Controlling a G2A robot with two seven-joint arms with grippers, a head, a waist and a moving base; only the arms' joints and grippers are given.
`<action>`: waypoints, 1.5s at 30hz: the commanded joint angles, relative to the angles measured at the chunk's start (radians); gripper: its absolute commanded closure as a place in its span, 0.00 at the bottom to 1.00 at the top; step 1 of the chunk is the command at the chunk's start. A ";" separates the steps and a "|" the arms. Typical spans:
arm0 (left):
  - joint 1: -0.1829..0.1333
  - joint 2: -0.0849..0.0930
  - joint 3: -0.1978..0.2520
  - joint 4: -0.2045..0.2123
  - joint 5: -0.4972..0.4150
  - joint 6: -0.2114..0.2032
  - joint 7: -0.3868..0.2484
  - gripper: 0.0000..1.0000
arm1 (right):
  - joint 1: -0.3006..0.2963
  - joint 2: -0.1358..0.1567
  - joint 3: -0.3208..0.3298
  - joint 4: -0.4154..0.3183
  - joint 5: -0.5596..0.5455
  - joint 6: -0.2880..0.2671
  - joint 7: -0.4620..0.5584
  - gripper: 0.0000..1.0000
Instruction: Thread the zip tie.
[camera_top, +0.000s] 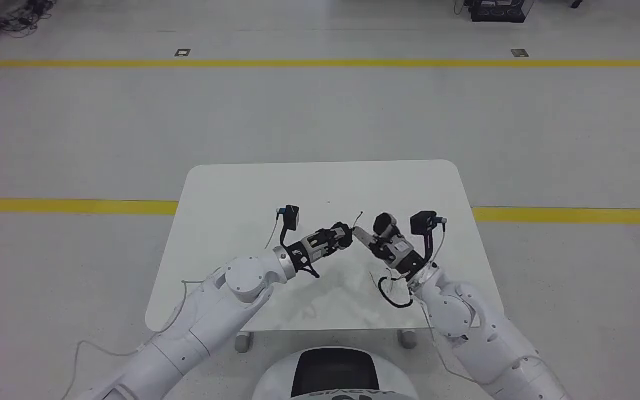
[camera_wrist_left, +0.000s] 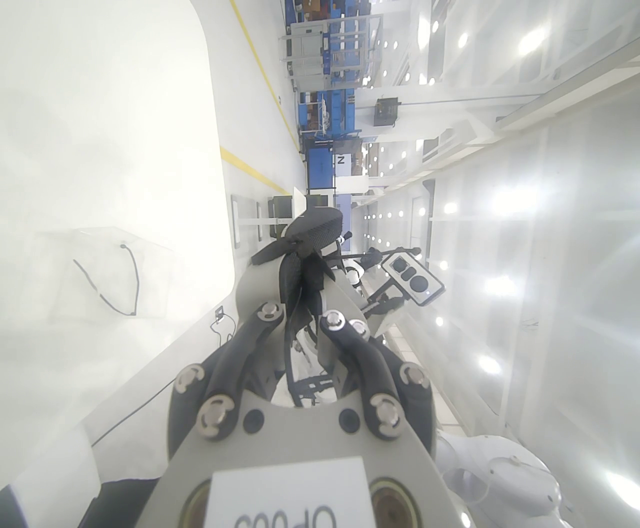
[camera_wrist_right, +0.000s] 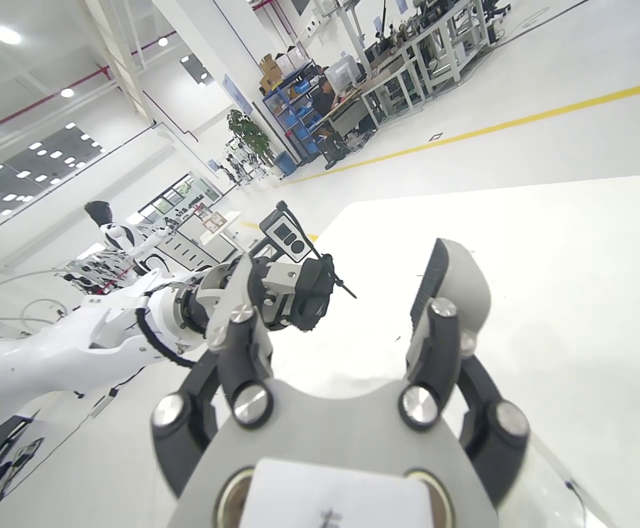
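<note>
A thin black zip tie (camera_wrist_right: 310, 245) is pinched in my left gripper (camera_wrist_right: 315, 287), which is shut on it above the middle of the white table (camera_top: 240, 200). Its head points up and away, and its tail end pokes out toward my right gripper (camera_wrist_right: 340, 285). That gripper is open, its fingers either side of the tail tip without touching it. From above, the left gripper (camera_top: 340, 241) and right gripper (camera_top: 369, 232) nearly meet, with the zip tie (camera_top: 357, 217) rising between them. In the left wrist view the strap (camera_wrist_left: 289, 345) runs back between the shut fingers (camera_wrist_left: 300, 272).
A thin black curved strap (camera_wrist_left: 115, 295) lies on the table near a clear plastic sheet or box (camera_wrist_left: 75, 240), close to the right arm. The table's rounded edge (camera_wrist_right: 350, 210) is well beyond the grippers. Floor with yellow lines (camera_top: 320, 63) surrounds the table.
</note>
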 joint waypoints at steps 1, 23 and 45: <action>0.000 0.000 0.000 0.000 0.000 0.000 0.000 1.00 | 0.000 0.000 0.000 0.000 0.001 0.000 0.000 0.00; 0.010 -0.025 -0.060 0.117 -0.403 -0.092 -0.259 1.00 | 0.038 -0.003 0.223 0.136 1.149 0.000 0.923 0.00; 0.021 -0.047 -0.057 0.115 -0.577 -0.110 -0.493 1.00 | 0.213 -0.071 0.054 0.434 1.624 0.086 1.323 0.52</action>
